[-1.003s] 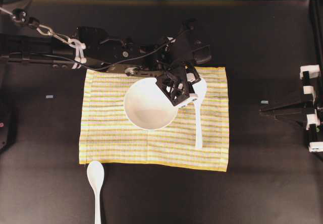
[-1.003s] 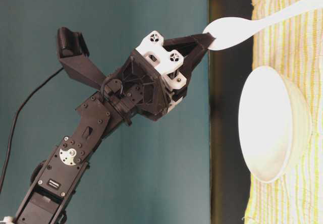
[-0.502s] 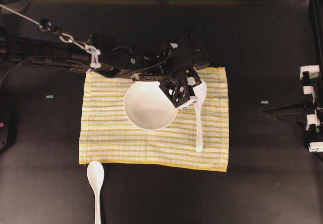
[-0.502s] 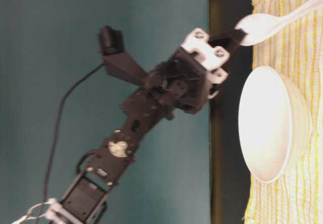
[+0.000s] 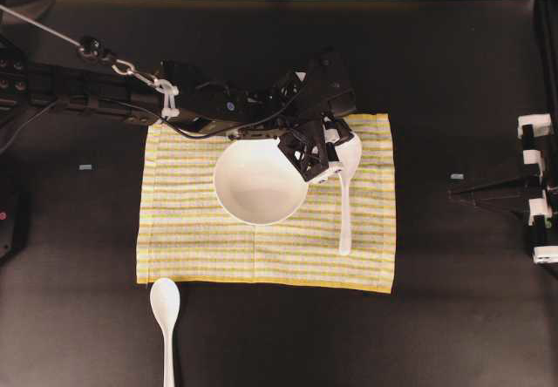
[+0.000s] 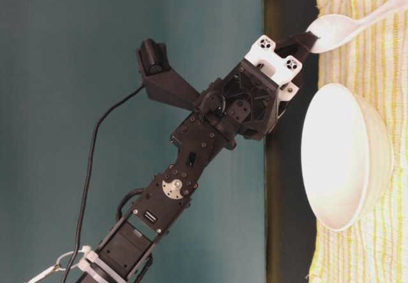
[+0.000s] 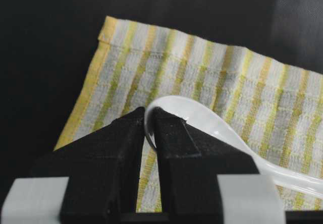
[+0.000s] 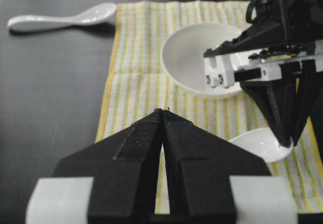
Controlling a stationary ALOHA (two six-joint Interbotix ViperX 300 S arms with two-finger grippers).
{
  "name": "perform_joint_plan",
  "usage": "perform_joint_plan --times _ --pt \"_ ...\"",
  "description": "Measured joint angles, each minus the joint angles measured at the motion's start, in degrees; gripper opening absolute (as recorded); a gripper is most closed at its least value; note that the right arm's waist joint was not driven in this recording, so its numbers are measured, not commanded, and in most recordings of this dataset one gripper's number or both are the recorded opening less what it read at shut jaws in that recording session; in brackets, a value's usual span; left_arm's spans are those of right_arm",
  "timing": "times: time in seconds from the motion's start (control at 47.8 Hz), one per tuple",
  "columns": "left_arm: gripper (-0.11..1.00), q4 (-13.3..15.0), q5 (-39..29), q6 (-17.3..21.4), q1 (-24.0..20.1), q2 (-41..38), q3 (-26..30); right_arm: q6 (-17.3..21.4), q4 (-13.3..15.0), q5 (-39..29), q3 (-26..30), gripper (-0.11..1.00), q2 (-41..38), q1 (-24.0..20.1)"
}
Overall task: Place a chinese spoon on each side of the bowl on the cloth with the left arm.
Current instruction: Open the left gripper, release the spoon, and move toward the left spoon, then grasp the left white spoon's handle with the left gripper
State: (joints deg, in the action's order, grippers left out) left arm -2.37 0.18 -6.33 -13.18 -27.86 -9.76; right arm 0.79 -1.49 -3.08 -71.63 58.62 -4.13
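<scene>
A white bowl sits in the middle of the striped yellow cloth. My left gripper hangs just right of the bowl, shut on the rim of a white chinese spoon. The spoon's handle runs toward the cloth's front edge. In the left wrist view the jaws pinch the thin rim of the spoon low over the cloth. A second chinese spoon lies on the black table in front of the cloth's left corner. My right gripper is shut on nothing, off to the right.
The right arm rests at the table's right edge, pointing at the cloth. A small blue mark is on the table left of the cloth. The left arm stretches in from the left, along the cloth's back edge.
My left gripper has come down with the spoon, so the spoon's scoop end now sits much closer to the cloth. The right arm has not moved.
</scene>
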Motion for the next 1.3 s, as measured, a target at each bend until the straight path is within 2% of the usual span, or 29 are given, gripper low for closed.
perform_joint_plan --times 0.084,0.251,0.334,0.648,0.794,0.878,0.982,1.066,1.191,1.296 --pt "0.20 -0.1 0.4 0.2 0.0 0.0 -0.4 0.0 0.1 -0.1 0.0 -0.01 0.1 0.0" --pt "0.68 -0.1 0.7 -0.1 -0.4 0.0 -1.5 0.0 0.1 -0.1 0.0 -0.01 0.4 0.0" --pt "0.85 0.0 1.2 -0.1 -0.1 0.2 -2.2 0.0 0.1 -0.1 0.0 -0.01 0.9 0.0" --pt "0.83 -0.1 7.5 1.7 5.1 6.9 -8.3 0.4 0.1 -4.2 -0.4 -0.01 5.4 0.0" --pt "0.83 -0.1 6.9 1.8 8.4 17.2 -13.3 0.4 0.0 -5.0 -0.6 -0.01 6.7 0.0" --pt "0.83 -0.1 6.6 0.5 11.5 23.9 -17.0 0.4 0.0 -5.0 -0.6 -0.01 6.7 0.0" --pt "0.83 -0.1 6.3 -4.0 16.3 33.8 -24.4 0.4 0.0 -5.0 -0.6 -0.01 6.7 0.0" --pt "0.83 -0.1 6.3 -9.1 19.5 40.4 -31.4 0.4 0.0 -5.0 -0.7 -0.01 6.7 0.0" --pt "0.83 0.0 6.3 -16.9 21.4 47.3 -41.0 0.4 0.0 -4.0 -0.7 -0.01 6.6 0.0" --pt "0.83 -0.1 7.1 -19.9 23.0 50.4 -47.4 0.3 0.0 -2.7 -0.8 -0.01 6.5 -0.1"
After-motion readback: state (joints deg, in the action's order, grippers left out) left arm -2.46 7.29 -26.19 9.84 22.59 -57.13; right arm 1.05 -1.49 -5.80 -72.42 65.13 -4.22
